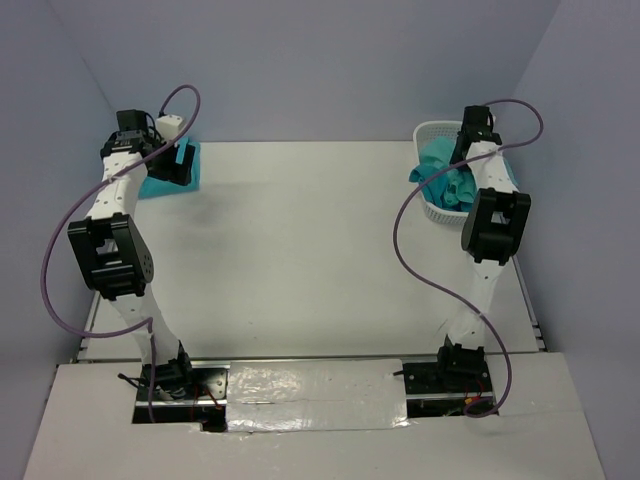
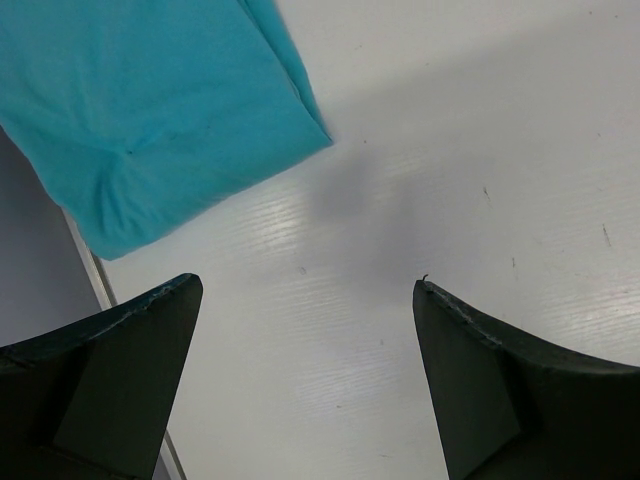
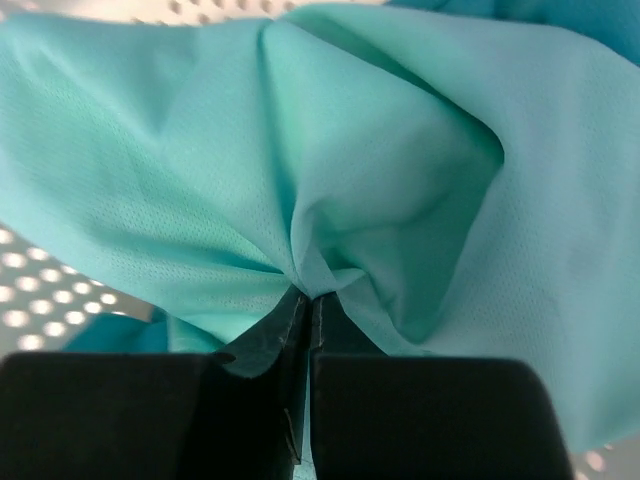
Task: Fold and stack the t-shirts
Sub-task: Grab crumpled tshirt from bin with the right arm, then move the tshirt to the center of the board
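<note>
A folded turquoise t-shirt (image 1: 195, 165) lies flat at the far left of the table; in the left wrist view this t-shirt (image 2: 160, 110) fills the upper left. My left gripper (image 1: 172, 166) hovers just by it, open, with only bare table between its fingers (image 2: 307, 283). At the far right, crumpled teal t-shirts (image 1: 445, 180) sit in the white lattice basket (image 1: 432, 130). My right gripper (image 1: 463, 158) reaches down into that basket. Its jaws (image 3: 308, 295) are shut on a gathered fold of a mint-teal t-shirt (image 3: 400, 180), which bunches at the fingertips.
The white table (image 1: 320, 250) stretches between the two arms. Purple cables loop from both arms. Basket lattice (image 3: 30, 290) shows under the cloth in the right wrist view. The table's left edge (image 2: 85, 255) runs close to the folded shirt.
</note>
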Controlling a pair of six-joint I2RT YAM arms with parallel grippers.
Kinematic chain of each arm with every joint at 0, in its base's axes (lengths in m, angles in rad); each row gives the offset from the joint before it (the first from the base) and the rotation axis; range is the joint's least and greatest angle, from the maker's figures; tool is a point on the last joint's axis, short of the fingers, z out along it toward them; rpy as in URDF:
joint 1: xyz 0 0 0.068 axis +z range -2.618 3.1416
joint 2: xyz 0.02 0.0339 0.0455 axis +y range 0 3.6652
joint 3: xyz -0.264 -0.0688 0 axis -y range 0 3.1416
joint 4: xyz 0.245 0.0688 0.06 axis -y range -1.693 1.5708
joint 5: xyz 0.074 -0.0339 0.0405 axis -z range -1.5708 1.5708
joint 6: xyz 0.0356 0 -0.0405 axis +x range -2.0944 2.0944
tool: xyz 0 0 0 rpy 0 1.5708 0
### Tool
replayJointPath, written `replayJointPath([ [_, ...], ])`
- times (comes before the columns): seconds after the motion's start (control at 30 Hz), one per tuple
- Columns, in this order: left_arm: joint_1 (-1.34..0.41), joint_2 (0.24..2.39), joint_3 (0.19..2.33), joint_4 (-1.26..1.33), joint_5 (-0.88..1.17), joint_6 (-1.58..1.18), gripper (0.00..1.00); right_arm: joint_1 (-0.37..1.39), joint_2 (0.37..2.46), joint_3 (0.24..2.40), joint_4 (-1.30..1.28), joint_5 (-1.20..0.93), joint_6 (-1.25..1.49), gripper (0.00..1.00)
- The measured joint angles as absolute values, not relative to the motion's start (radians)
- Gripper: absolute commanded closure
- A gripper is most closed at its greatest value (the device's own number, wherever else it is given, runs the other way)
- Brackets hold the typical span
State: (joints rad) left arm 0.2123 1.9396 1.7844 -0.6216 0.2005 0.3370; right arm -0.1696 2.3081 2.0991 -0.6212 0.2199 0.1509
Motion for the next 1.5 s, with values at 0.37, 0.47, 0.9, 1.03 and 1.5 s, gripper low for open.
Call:
replayJointPath([
  [0.37, 0.208, 1.948, 1.777, -0.639, 0.211, 0.337, 0.01, -0.147, 2.07, 1.864, -0.546, 0.359, 0.093, 1.0],
  [0.47, 0.204, 1.948, 1.777, -0.643, 0.214, 0.336, 0.01, -0.147, 1.935, 1.84, -0.509, 0.353, 0.089, 1.0],
  [0.9, 0.199, 1.939, 1.789, -0.668, 0.242, 0.329, 0.0, -0.002, 1.426, 1.94, -0.364, 0.173, 0.038, 1.0],
  [1.03, 0.199, 1.915, 1.79, -0.682, 0.25, 0.315, 0.01, 0.043, 1.323, 1.994, -0.314, 0.05, 0.038, 1.0],
  [1.5, 0.199, 1.852, 1.826, -0.707, 0.269, 0.307, 0.01, 0.277, 1.284, 2.068, -0.152, -0.37, 0.218, 0.93],
])
